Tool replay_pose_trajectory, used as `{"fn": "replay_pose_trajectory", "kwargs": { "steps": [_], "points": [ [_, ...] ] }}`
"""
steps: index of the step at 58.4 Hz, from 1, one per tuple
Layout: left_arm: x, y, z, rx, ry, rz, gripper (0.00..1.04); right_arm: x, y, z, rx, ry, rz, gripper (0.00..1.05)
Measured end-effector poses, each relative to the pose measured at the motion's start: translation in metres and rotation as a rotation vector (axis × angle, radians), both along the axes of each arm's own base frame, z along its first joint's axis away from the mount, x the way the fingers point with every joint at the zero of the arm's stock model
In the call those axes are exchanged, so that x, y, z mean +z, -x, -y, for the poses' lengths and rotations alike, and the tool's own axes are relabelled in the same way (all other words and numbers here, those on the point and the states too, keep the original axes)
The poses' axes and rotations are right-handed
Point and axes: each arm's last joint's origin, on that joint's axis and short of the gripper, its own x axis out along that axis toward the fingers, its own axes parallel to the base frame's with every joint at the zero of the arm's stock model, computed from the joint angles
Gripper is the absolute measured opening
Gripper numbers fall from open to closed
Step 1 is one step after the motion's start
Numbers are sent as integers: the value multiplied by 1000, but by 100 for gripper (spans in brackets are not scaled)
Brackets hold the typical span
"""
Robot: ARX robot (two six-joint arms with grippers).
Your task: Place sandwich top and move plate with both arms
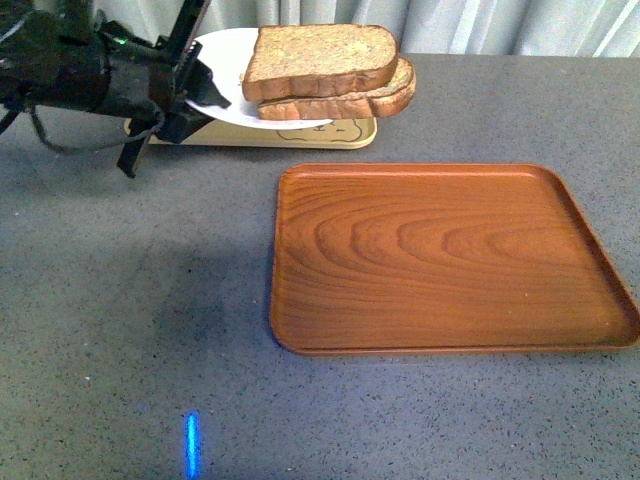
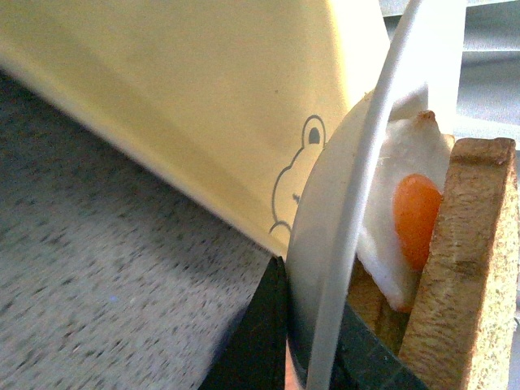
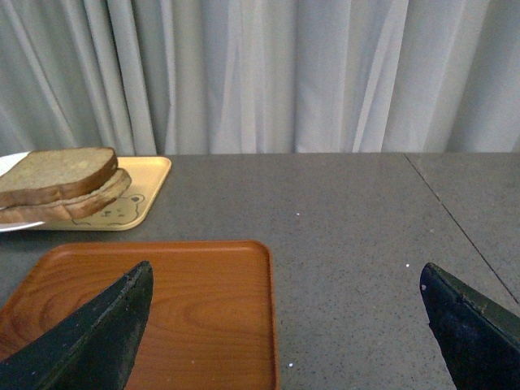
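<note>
The white plate [image 1: 222, 58] is held off the beige bear-print tray [image 1: 300, 133] at the back left. On it lies a sandwich whose top is a brown bread slice [image 1: 322, 58]. My left gripper [image 1: 192, 95] is shut on the plate's left rim. In the left wrist view the plate's rim [image 2: 357, 211] runs between the jaws, with a fried egg [image 2: 410, 215] and the bread [image 2: 467, 268] beside it. My right gripper [image 3: 284, 325] is open and empty above the table, out of the front view. The sandwich [image 3: 57, 175] shows far off in its view.
A brown wooden tray [image 1: 450, 260] lies empty at the middle right of the grey table [image 1: 130, 300]; it shows under my right gripper's view too [image 3: 162, 309]. Pale curtains [image 3: 260, 73] hang behind the table.
</note>
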Motion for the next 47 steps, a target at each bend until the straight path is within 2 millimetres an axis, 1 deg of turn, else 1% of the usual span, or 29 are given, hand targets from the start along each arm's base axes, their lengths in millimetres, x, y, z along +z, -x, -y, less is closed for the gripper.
{"fn": "replay_pose_trajectory", "kwargs": {
  "steps": [4,8,13,18,28,41,47],
  "points": [
    [-2,-19,10,-12,-9,-4,2,0,0,0,0,0,0,96],
    [-6,-31,17,-25,-19,-12,2,0,0,0,0,0,0,96],
    [-10,-43,20,-31,-32,-18,2,0,0,0,0,0,0,96],
    [-14,-51,17,-25,-45,-24,2,0,0,0,0,0,0,96],
    [-24,-58,11,-22,-65,-44,2,0,0,0,0,0,0,96],
    [-24,-60,10,-35,-78,-40,3,0,0,0,0,0,0,96],
    [-24,-60,9,-36,-79,-39,18,0,0,0,0,0,0,96]
  ]
}}
